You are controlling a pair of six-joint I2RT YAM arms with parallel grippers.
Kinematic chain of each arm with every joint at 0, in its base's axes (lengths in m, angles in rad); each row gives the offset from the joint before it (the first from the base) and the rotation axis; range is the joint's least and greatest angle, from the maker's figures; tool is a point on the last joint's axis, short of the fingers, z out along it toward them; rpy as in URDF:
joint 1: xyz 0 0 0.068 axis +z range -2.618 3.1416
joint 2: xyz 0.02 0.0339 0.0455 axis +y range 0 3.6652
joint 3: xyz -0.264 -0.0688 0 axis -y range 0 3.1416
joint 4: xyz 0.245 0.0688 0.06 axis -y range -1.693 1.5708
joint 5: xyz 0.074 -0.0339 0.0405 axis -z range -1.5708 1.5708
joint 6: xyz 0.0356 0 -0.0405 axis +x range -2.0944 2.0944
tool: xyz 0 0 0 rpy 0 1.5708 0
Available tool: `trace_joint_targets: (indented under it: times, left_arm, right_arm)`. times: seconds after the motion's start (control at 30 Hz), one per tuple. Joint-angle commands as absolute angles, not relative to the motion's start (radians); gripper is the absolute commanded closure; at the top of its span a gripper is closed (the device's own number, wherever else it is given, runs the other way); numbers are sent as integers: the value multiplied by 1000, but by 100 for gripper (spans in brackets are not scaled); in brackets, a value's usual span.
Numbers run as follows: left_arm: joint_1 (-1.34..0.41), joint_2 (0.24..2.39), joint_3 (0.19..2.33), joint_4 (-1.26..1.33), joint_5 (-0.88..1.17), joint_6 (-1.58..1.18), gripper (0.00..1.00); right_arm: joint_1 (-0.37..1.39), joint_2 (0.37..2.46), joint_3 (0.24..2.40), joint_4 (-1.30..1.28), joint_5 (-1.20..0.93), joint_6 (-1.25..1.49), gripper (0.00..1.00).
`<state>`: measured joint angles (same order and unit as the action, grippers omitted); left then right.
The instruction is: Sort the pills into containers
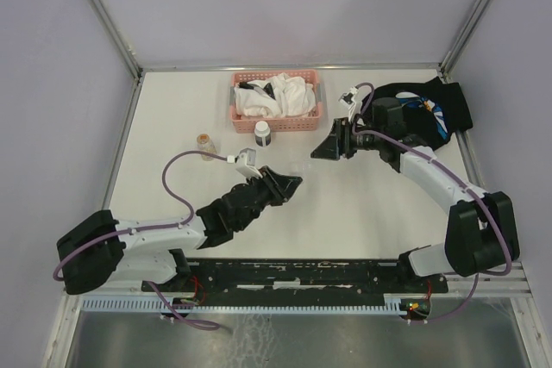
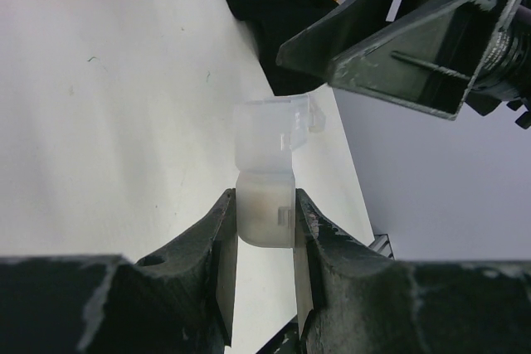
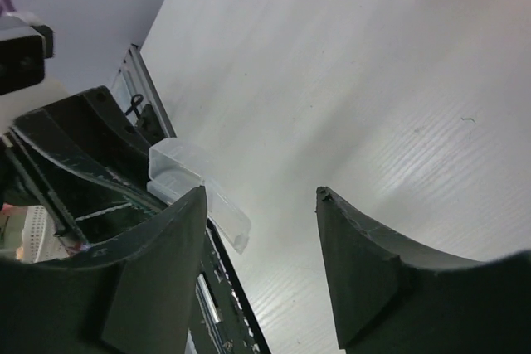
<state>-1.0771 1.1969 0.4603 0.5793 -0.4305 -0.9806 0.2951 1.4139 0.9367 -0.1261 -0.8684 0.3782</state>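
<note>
The left tool point(image 2: 265, 205) pinches the box point(image 2: 267, 155) by one end only, on smooth clear walls. The box's hinged lid stands open past the fingertips. The right tool point(image 3: 261, 196), jaws spread and holding nothing, hangs near it.

If the right tool closes in off line, a finger could catch the lid and twist the box out of the pinch, or snap the lid shut. A harder squeeze from the left could bow the thin plastic.

The box sits mid-table point(image 1: 362, 213), seemingly lifted, between the two tools. It lies outside the right tool's jaws, beside one finger; whether they touch I cannot tell.
</note>
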Motion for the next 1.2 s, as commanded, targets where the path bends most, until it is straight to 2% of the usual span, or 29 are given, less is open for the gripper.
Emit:
trace_joint_targets:
  times: [0.0, 0.13, 0.27, 0.63, 1.17]
  left_arm:
    - [-1067, 1143, 439, 646, -425, -1008, 97]
    - [-1060, 1127, 420, 677, -412, -1019, 97]
    - [-1054, 1120, 410, 711, -391, -1029, 97]
    - [-1037, 1126, 390, 784, -370, -1060, 97]
    - [-1017, 1127, 392, 793, -363, -1075, 96]
  right_arm:
    - [259, 1362, 944, 16, -999, 460, 34]
    - [250, 1351, 918, 110, -1043, 522, 24]
    - [250, 1376, 907, 131, -1051, 551, 23]
    - [300, 1440, 900, 169, -1089, 599, 35]
    - [324, 1460, 915, 169, -1117, 622, 62]
